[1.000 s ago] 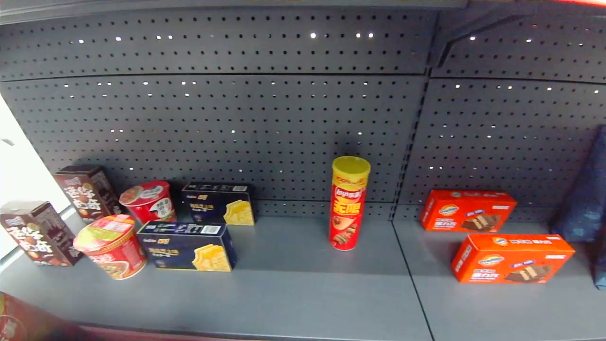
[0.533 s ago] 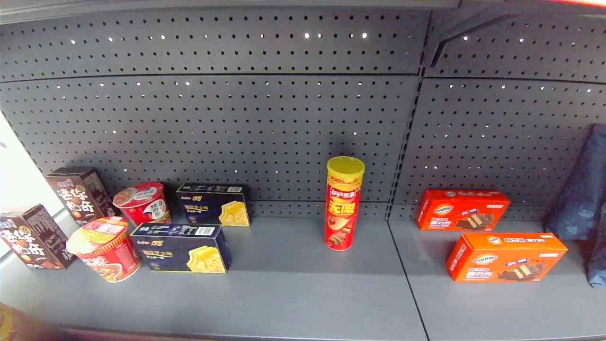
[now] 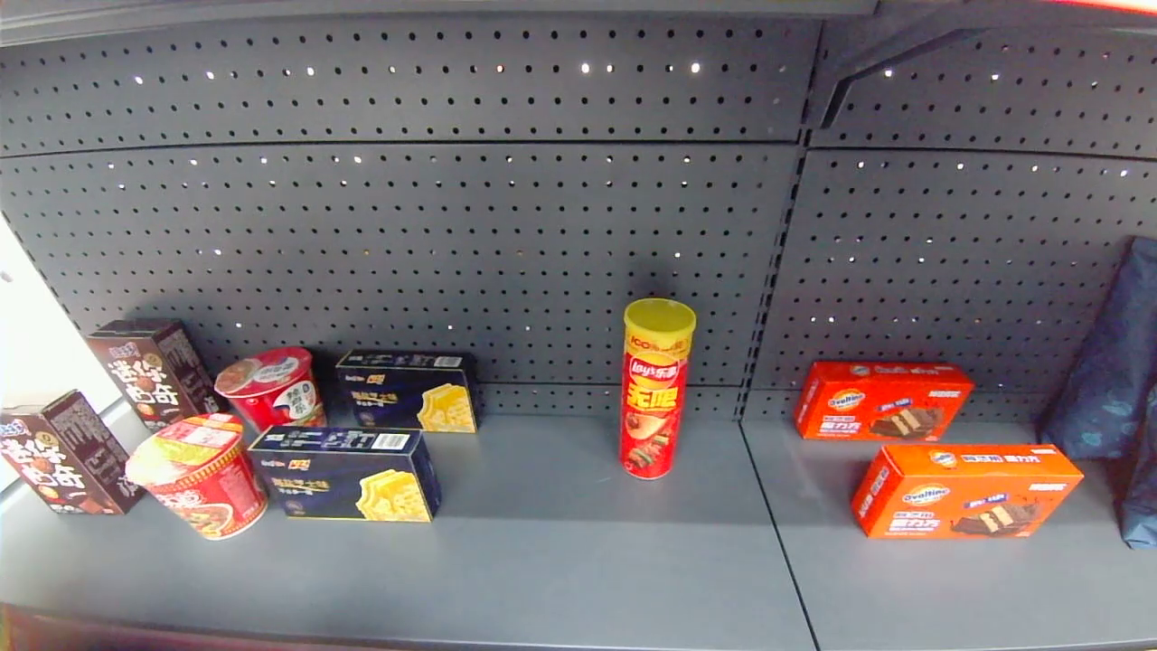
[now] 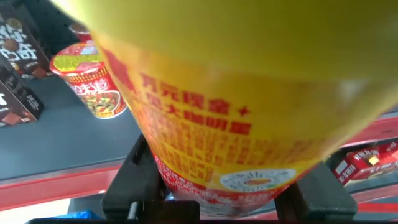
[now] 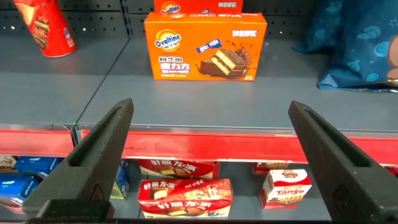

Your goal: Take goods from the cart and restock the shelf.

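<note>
My left gripper [image 4: 227, 196] is shut on a round yellow-and-red container [image 4: 236, 93]; one black finger [image 4: 134, 186] shows on each side of its base. Beyond it a noodle cup [image 4: 90, 78] stands on the grey shelf [image 3: 587, 551]. My right gripper [image 5: 217, 165] is open with nothing between its fingers [image 5: 93, 162], level with the shelf's red front edge [image 5: 217, 146] and facing an orange cake box [image 5: 205, 46]. In the head view a red chips can [image 3: 657, 389] with a yellow lid stands upright at mid shelf.
At the shelf's left are two brown boxes [image 3: 59, 452], two noodle cups [image 3: 199, 475] and two dark blue boxes [image 3: 348, 473]. Two orange boxes [image 3: 965, 491] and a blue bag [image 3: 1112, 362] sit at the right. Bare shelf lies along the front. A few red and blue boxes [image 5: 186, 196] stand on the shelf below.
The head camera shifted a little, so the shelf goods sit slightly further left in the picture. A red thing at its lower left corner has dropped out of the picture.
</note>
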You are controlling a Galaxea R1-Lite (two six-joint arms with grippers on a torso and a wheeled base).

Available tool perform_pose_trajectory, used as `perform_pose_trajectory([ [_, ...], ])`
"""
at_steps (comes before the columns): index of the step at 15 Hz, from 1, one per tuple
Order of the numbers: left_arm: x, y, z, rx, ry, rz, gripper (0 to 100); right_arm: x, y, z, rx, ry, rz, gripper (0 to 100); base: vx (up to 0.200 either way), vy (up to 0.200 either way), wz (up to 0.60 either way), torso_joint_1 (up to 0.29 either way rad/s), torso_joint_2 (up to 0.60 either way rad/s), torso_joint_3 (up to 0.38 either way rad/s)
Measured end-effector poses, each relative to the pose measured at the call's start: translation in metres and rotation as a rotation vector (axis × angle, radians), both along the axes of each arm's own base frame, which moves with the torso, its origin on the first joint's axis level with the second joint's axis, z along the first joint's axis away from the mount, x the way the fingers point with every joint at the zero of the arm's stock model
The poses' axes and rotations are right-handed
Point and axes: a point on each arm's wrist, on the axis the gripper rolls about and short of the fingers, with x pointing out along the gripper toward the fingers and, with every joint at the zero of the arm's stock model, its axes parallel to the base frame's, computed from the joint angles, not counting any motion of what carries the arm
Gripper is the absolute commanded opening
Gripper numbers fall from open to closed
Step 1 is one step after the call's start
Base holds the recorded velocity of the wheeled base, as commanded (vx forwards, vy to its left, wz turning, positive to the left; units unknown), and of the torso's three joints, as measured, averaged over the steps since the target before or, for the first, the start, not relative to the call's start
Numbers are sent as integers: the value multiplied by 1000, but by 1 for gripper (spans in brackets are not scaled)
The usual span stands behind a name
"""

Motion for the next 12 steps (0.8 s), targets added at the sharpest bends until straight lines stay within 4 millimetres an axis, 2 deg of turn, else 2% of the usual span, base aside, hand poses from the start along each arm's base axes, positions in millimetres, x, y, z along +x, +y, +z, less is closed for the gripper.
perform_pose_trajectory([
  [4, -2, 0, 11, -2, -40, 10, 0, 1, -1, 1, -61, 22, -66, 100, 0, 0, 0, 0, 0, 0],
  [6, -4, 0, 20, -1, -22, 22, 0, 2, -2, 1, 47, 26, -122, 100, 0, 0, 0, 0, 0, 0],
  [8, -7, 1, 27, 0, -9, 23, 0, 4, -1, 3, 60, 46, -151, 100, 0, 0, 0, 0, 0, 0],
  [9, -8, 1, 32, 0, -12, 22, 0, 5, -1, 11, 46, 50, -144, 100, 0, 0, 0, 0, 0, 0],
  [10, -9, 1, 34, 1, -17, 20, 0, 6, 0, 27, 22, 39, -118, 100, 0, 0, 0, 0, 0, 0],
  [12, -8, 0, 30, 3, -5, 13, 0, 15, 0, 73, -35, 21, 24, 100, 0, 0, 0, 0, 0, 0],
])
